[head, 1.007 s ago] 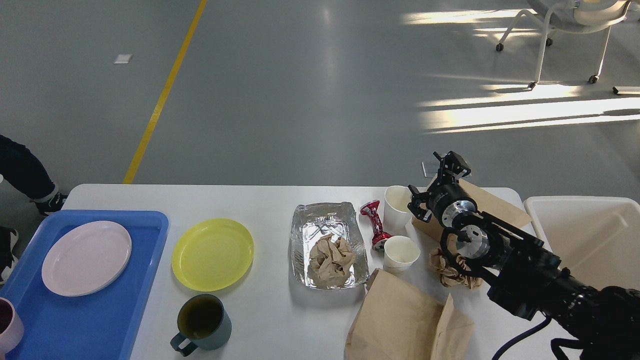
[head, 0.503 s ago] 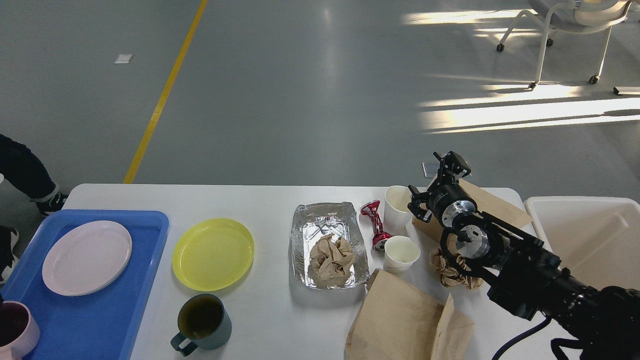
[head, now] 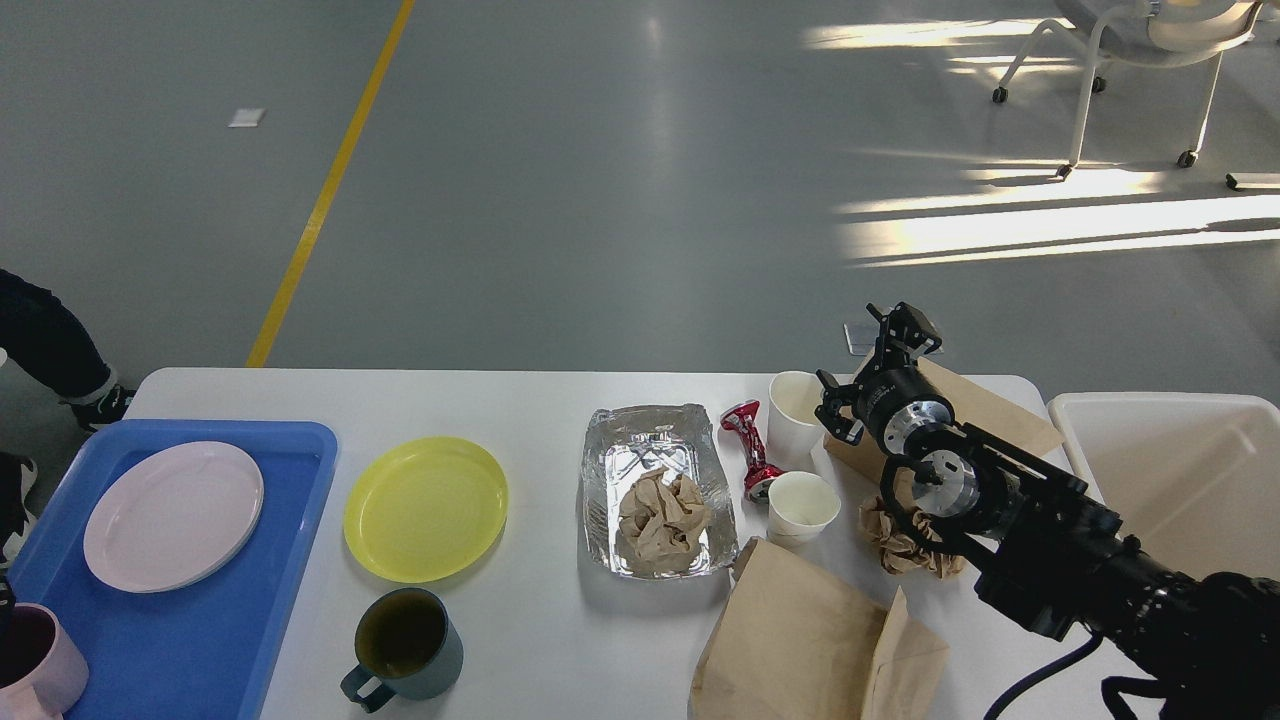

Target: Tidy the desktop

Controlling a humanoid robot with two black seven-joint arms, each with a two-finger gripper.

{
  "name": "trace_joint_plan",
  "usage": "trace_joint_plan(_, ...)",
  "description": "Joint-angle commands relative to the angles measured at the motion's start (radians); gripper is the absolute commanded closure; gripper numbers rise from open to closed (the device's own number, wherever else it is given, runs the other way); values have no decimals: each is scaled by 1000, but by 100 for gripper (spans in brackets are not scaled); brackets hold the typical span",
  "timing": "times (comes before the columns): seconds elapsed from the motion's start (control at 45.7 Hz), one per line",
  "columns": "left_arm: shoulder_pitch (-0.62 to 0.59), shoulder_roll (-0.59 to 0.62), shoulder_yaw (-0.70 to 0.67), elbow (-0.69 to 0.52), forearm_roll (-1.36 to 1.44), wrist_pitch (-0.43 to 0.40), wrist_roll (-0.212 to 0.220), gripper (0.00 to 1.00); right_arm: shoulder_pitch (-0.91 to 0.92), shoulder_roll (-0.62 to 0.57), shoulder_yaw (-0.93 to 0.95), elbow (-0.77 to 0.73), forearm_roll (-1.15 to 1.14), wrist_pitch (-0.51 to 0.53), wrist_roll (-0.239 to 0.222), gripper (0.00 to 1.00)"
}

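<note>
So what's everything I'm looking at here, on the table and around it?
desktop: 1, white, fills the lower view
tray: 1, blue, desktop's left end
pale plate: 1, pinkish white, on the tray
pink mug: 1, tray's near left corner, partly cut off
yellow plate: 1, right of the tray
dark mug: 1, grey-green, near edge
foil container: 1, silver, centre, holding crumpled brown paper
crushed can: 1, red, right of the foil
paper cups: 2, white, beside the can
paper bags: 2, brown, right side
paper ball: 1, brown, under the arm
bin: 1, off-white, far right
chair: 1, white, far floor
right gripper: 1, black, above the far bag; jaws unclear
</note>
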Motion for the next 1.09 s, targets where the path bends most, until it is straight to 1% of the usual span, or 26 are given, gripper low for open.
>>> trace_joint_plan(0.0,-5,0,8,-2,0,0,0,55,0,0,0,0,0,-1,0,0)
trace_joint_plan(0.088,-18,0,22,-11,2,0,1,18,0,0,0,0,0,-1,0,0)
trace_joint_plan(0.109,-21,0,27,-12,2,0,1,14,0,0,0,0,0,1,0,0)
trace_joint_plan(0.241,-65,2,90,-26,4,0,0,11,0,0,0,0,0,-1,0,0)
trace_joint_plan(0.372,-143,2,194,-38,4,0,-2,9,0,0,0,0,0,1,0,0)
trace_joint_plan(0.416,-170,2,234,-38,2,0,-12,8,0,0,0,0,0,1,0,0)
trace_joint_plan(0.46,-191,-3,269,-40,2,0,-32,8,0,0,0,0,0,-1,0,0)
trace_joint_plan(0.503,-209,-18,303,-40,2,0,-63,8,0,0,0,0,0,1,0,0)
trace_joint_plan(0.591,-254,-58,383,-41,-1,0,-155,8,0,0,0,0,0,-1,0,0)
trace_joint_plan(0.744,-358,-121,522,-52,-10,0,-357,8,0,0,0,0,0,1,0,0)
trace_joint_plan(0.766,-399,-142,556,-75,-10,0,-426,8,0,0,0,0,0,1,0,0)
trace_joint_plan(0.832,-455,-172,593,-118,-10,0,-491,8,0,0,0,0,0,-1,0,0)
trace_joint_plan(0.876,-487,-198,610,-146,-9,0,-521,8,0,0,0,0,0,1,0,0)
trace_joint_plan(0.919,-516,-228,624,-175,-10,0,-537,8,-1,0,0,0,0,1,0,0)
trace_joint_plan(0.941,-541,-268,631,-198,-10,0,-545,8,0,0,0,0,0,1,0,0)
trace_joint_plan(1.073,-587,-379,633,-253,-12,0,-548,8,0,0,0,0,0,1,0,0)
